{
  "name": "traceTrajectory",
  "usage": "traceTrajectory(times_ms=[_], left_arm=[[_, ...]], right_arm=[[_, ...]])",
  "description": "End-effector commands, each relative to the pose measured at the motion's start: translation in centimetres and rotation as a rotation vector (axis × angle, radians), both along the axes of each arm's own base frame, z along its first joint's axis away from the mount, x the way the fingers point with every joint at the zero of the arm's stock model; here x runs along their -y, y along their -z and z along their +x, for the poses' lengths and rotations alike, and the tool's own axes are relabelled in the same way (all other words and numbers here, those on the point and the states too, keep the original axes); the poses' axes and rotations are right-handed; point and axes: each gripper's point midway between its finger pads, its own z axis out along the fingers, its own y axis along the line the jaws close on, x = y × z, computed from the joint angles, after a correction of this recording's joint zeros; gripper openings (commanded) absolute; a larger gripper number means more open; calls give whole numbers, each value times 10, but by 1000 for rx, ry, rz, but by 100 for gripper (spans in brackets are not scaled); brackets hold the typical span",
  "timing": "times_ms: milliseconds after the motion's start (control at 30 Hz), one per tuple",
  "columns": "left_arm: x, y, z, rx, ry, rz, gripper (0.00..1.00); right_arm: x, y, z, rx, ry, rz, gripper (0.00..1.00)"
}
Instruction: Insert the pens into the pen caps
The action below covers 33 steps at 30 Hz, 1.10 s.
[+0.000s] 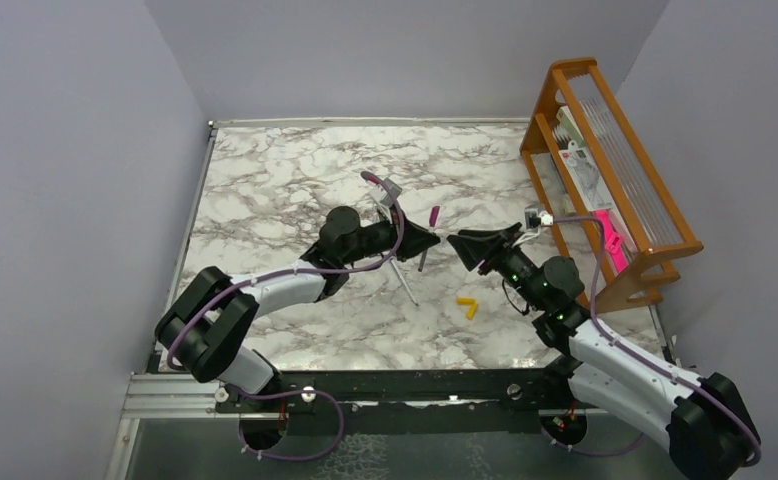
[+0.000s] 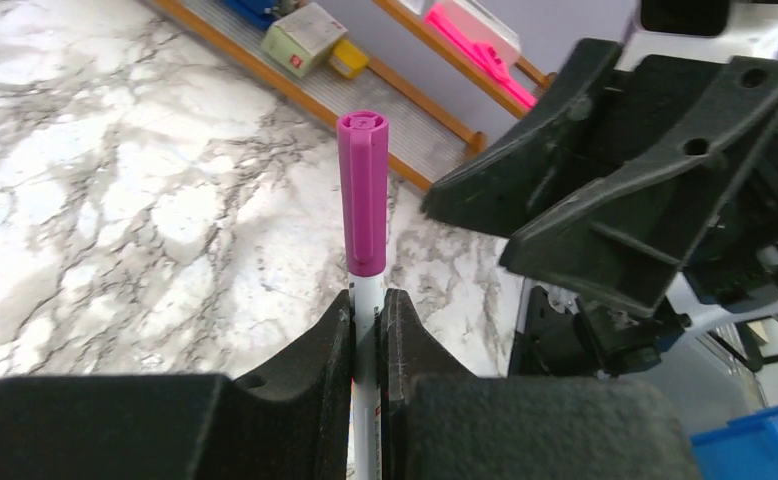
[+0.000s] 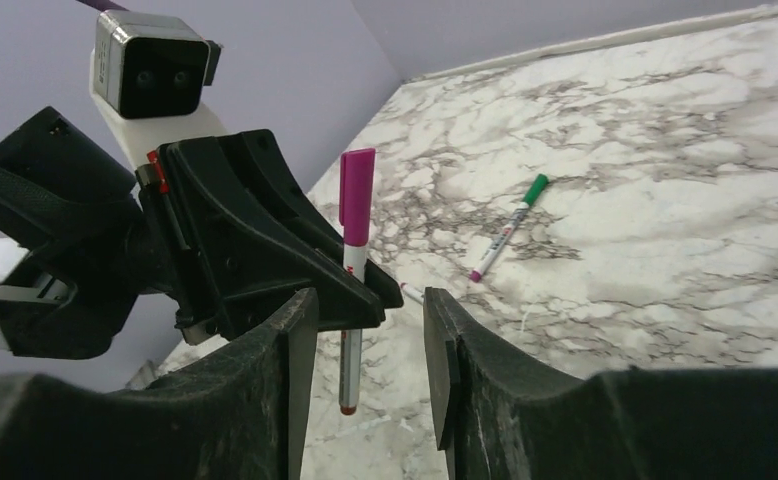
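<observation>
Pen (image 3: 352, 262) gripped by left end effector (image 2: 367, 315), right end effector (image 3: 370, 300) agape, marble table (image 1: 265, 180)

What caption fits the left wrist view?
Left gripper holds a pen, magenta cap on, facing the open right gripper.

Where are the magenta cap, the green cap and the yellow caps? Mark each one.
magenta cap (image 2: 363, 190), left wrist view, middle of its side, atop the gripped pen (image 2: 366, 296).
green cap (image 3: 536, 188), right wrist view, middle of its side.
yellow caps (image 1: 469, 303), top external view, where the two meet.
</observation>
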Motion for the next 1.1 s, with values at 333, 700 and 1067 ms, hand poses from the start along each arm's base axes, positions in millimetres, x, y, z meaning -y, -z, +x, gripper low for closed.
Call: traceTrajectory(times_ms=[333, 700, 1067], left_arm=[[-78, 98, 145, -185, -599, 540, 0], [-101, 150, 190, -299, -791, 789, 0], [-115, 174, 198, -351, -833, 857, 4]], right_arm=[[23, 39, 8, -98, 129, -138, 40], [24, 59, 8, -145, 131, -164, 37], [24, 74, 5, -178, 124, -185, 37]])
